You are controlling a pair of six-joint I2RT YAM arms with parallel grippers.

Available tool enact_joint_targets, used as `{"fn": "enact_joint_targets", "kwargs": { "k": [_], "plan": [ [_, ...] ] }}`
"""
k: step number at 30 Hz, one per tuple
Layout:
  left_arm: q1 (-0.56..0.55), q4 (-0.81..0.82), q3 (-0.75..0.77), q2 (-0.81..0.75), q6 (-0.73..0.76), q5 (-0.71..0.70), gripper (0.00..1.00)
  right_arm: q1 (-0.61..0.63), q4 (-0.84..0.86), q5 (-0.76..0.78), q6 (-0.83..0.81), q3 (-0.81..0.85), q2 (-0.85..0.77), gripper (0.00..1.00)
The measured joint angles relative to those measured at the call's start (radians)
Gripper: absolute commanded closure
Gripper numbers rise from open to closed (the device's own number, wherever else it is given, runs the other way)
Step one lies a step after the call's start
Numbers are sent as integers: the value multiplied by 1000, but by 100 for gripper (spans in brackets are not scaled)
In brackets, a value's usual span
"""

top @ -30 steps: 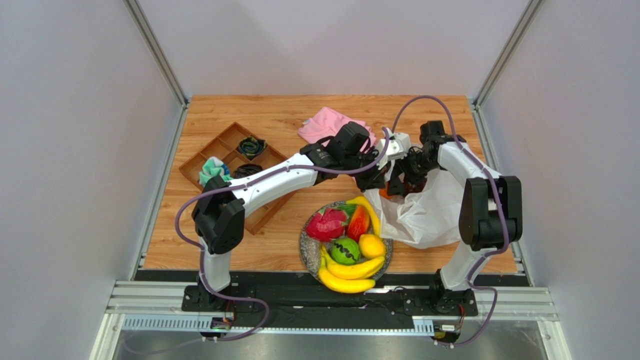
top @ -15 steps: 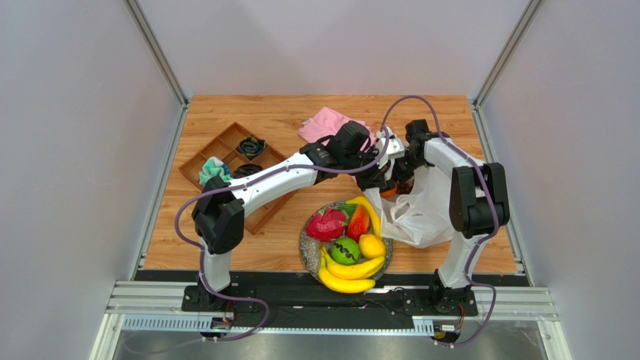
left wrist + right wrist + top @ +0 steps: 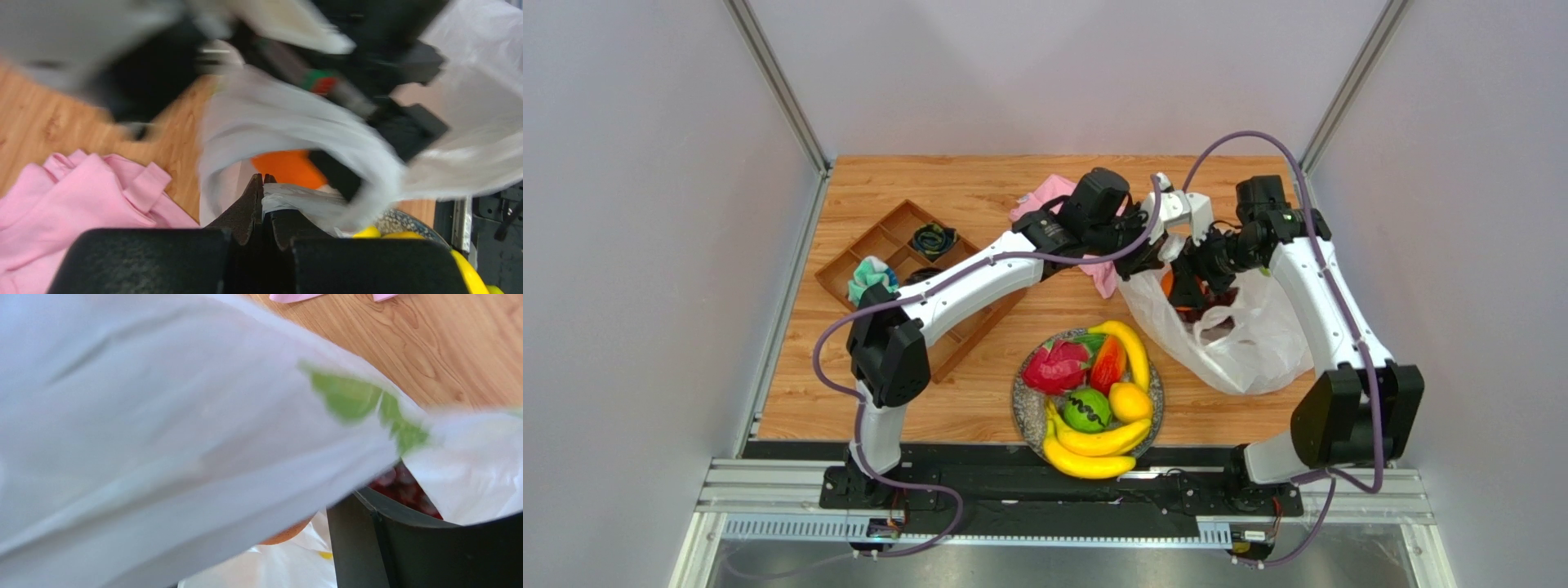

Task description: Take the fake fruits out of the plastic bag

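Most fruits are piled on a plate. The bag rim is pinched by the left gripper, fingers closed on it. The film is judged thin and slippery, best gripped at the edge. An orange is seen inside. At the mouth, the right gripper fingers are partly open.
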Motion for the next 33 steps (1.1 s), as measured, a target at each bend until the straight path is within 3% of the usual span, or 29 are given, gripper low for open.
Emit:
{"fn": "enact_joint_targets", "kwargs": {
  "k": [2, 3, 6, 12, 18, 20, 26, 30, 33],
  "plan": [
    [14, 2, 37, 11, 1, -2, 63, -6, -38, 1, -15, 3, -50, 43],
    [21, 0, 50, 15, 0, -4, 47, -7, -61, 0, -23, 3, -71, 43],
    [43, -5, 61, 17, -12, -6, 33, -7, -127, 0, -47, 3, -128, 43],
    [85, -47, 11, -30, -58, -5, 28, 5, -242, -38, -71, 74, -207, 42],
    [145, -102, -140, -288, -64, -8, 27, 69, -263, 3, -53, 203, -285, 40],
    [164, -109, -195, -413, -53, -10, 27, 145, -265, 34, -31, 261, -299, 40],
    [236, -113, -404, -800, -23, -3, 27, 621, -253, 164, 22, 298, -293, 43],
    [378, -125, -527, -947, -69, 21, 29, 894, -255, 270, -13, 219, -196, 44],
    [465, -156, -575, -1009, -67, 18, 29, 1003, -229, 325, -60, 197, -64, 45]
  ]
}}
